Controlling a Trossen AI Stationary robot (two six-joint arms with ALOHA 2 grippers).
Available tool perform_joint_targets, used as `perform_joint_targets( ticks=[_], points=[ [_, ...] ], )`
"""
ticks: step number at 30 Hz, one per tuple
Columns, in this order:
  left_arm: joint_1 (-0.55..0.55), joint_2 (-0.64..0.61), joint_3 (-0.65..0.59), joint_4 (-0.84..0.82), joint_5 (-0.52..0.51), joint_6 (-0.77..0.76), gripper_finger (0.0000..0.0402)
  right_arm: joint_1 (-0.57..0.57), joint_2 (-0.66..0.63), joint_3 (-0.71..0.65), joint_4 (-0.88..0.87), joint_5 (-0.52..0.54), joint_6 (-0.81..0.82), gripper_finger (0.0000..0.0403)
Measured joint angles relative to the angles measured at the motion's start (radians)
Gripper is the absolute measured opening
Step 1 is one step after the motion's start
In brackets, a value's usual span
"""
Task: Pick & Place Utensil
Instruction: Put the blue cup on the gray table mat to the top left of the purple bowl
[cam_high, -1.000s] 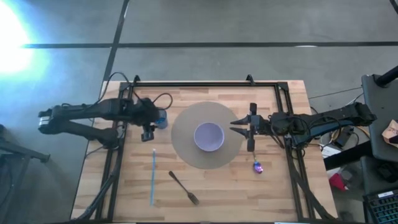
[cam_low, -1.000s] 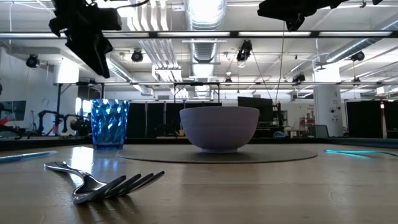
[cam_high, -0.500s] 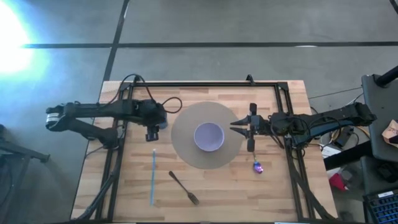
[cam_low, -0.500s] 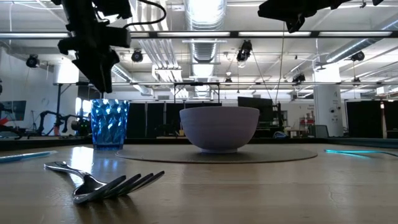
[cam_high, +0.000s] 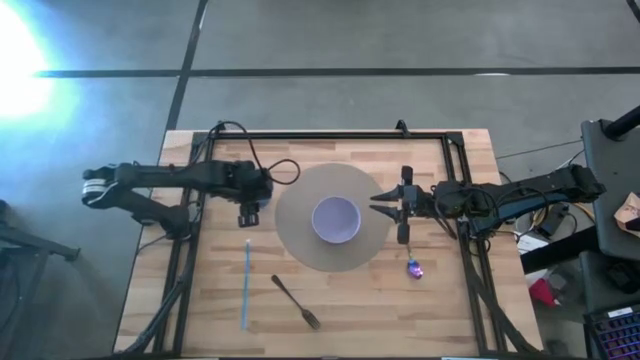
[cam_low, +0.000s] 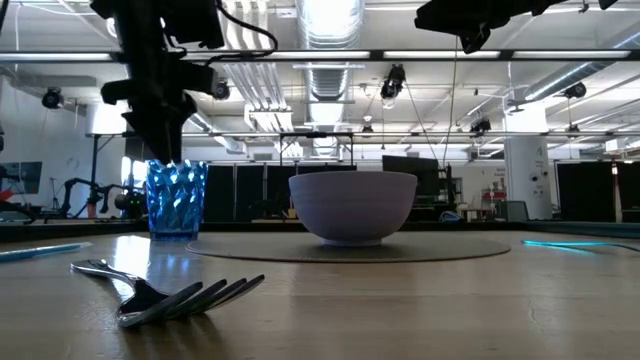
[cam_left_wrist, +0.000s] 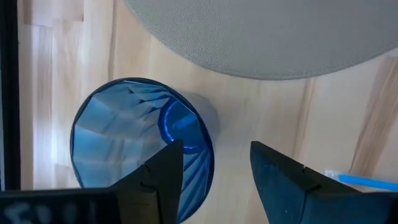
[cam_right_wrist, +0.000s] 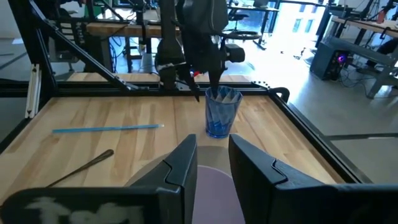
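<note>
Fork lies on the table near its front edge, well apart from both arms. We see our left end effector open and empty above the blue cup, the right end effector open and empty beside the bowl.

From above we see strong white glare on the floor off the table's far left corner; the wood is evenly lit, shadows faint. At table height, bright ceiling lights silhouette the arms; the fork close by looks soft.

Bowl on mat; cup left, seemingly off it.
</note>
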Motion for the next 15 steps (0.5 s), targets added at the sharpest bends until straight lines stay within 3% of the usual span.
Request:
perform_joint_targets(
  ticks=[7,15],
  points=[
    [0.0,0.05,0.0,0.004,0.0,0.0,0.0148,0.0,0.0,0.0,0.0,0.0,0.0,0.0073],
    [0.0,0.074,0.0,0.003,-0.001,0.034,0.004,0.0,0.0,-0.002,0.0,0.0,0.0,0.0066]
  ],
)
